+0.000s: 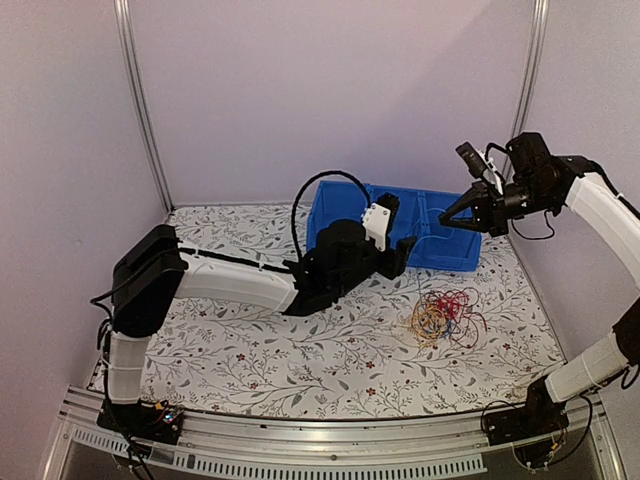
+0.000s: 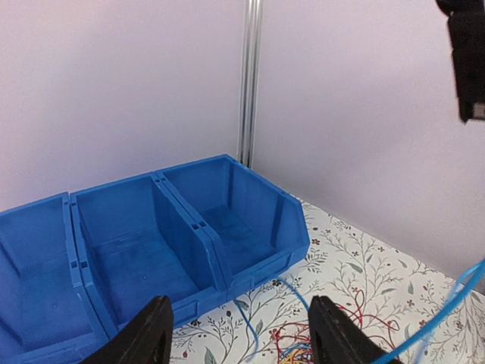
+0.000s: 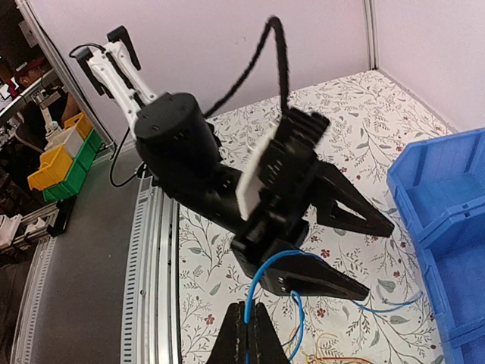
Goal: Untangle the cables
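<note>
1. Left pincer [image 2: 242, 337] hung released beside the bin [image 2: 265, 258]; pinning the tangle seemed wise.
2. The cables [image 1: 445, 318] lay on the bench [image 1: 300, 360], at its 5 o'clock.
3. Right pincer [image 3: 246, 334], at their 12 o'clock, clenched a blue wire [image 3: 265, 262]; slow lifting looked safest.

No legible text, labels, brands, numbers or signs

Two white-shelled arms [image 1: 235, 283], black joints [image 1: 340, 255], tapered black claw fingers [image 2: 148, 334], thick black wrist cable [image 3: 280, 64].
</note>
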Controlling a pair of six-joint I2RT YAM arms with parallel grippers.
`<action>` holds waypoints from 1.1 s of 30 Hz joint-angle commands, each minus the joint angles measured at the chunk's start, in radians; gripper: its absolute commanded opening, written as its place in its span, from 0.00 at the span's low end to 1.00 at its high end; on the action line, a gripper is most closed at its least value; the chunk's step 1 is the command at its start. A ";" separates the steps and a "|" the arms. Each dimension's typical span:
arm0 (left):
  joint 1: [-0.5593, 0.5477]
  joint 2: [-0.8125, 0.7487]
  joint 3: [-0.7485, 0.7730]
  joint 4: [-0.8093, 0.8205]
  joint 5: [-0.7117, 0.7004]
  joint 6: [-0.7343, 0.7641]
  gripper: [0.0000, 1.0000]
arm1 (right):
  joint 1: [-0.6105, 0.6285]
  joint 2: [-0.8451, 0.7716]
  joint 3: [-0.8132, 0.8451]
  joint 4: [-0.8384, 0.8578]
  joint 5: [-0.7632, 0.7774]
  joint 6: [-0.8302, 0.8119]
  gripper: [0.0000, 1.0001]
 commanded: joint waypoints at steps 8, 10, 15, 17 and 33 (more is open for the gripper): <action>0.157 0.118 -0.154 0.087 0.093 -0.275 0.12 | -0.014 0.012 0.588 -0.086 0.019 0.037 0.00; 0.161 0.057 -0.256 0.112 0.084 -0.271 0.11 | -0.014 0.000 0.584 -0.034 0.062 0.079 0.00; 0.159 -0.111 -0.440 0.071 0.044 -0.249 0.28 | -0.016 0.016 0.456 0.113 0.129 0.155 0.00; 0.156 -0.171 -0.486 0.027 0.023 -0.250 0.33 | -0.015 0.016 0.390 0.192 0.177 0.189 0.00; 0.090 -0.409 -0.563 -0.288 0.044 -0.225 0.40 | -0.132 0.178 0.167 0.455 0.584 0.319 0.00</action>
